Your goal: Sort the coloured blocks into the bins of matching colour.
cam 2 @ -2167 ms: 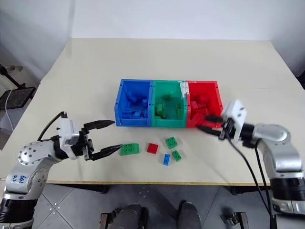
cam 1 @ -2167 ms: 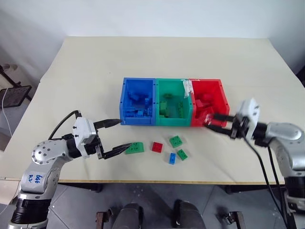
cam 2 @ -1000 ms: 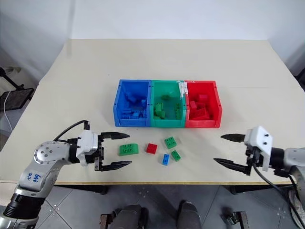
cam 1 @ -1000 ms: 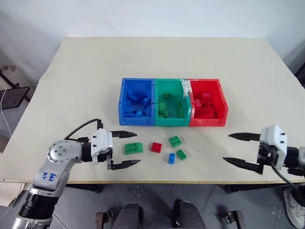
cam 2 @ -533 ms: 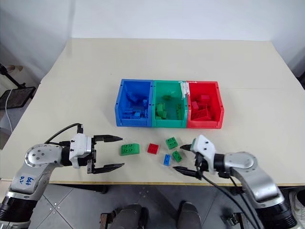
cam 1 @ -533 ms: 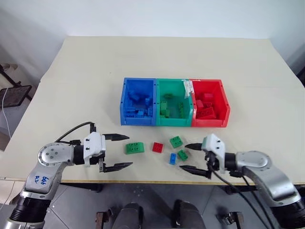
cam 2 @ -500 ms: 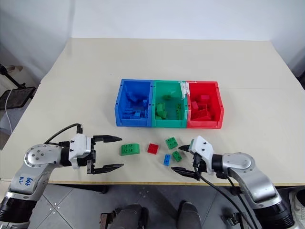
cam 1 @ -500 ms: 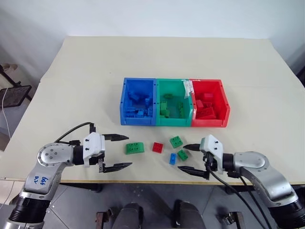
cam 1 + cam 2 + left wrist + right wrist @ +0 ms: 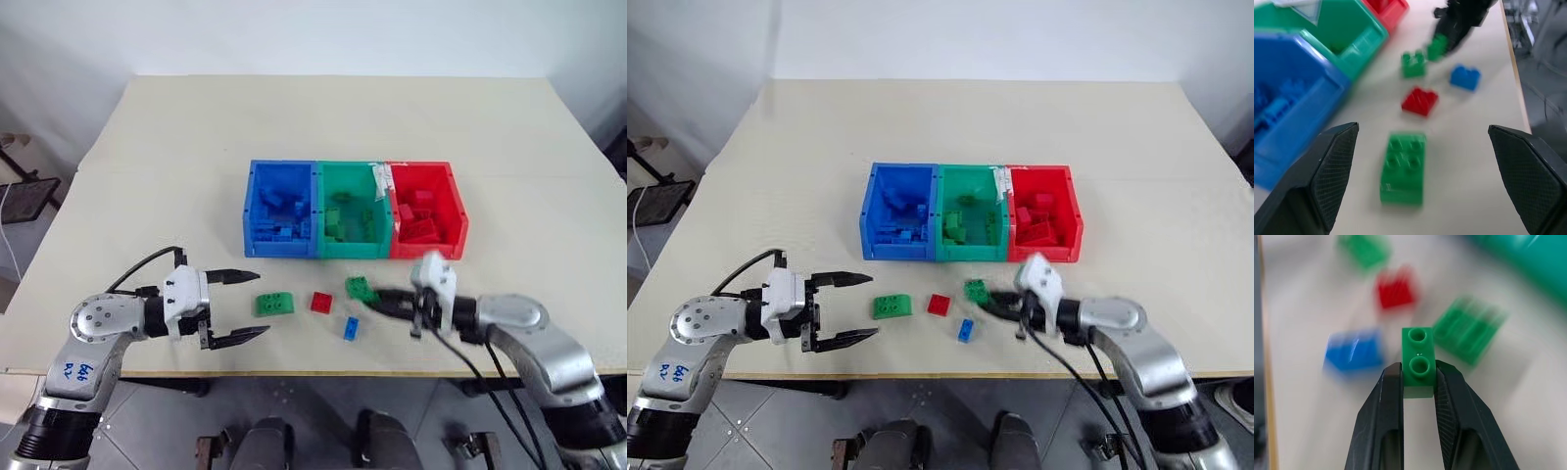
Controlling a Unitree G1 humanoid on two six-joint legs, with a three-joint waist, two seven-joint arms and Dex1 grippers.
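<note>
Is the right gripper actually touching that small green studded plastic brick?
Touching: in the right wrist view, both black fingers of the right gripper press against the small green studded plastic brick.

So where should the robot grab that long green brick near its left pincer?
Probably across the long green brick's two long sides, coming from the left. It lies flat on the table, studs up, apart from the red brick. The left pincer is open right beside it, so a short reach should do.
</note>
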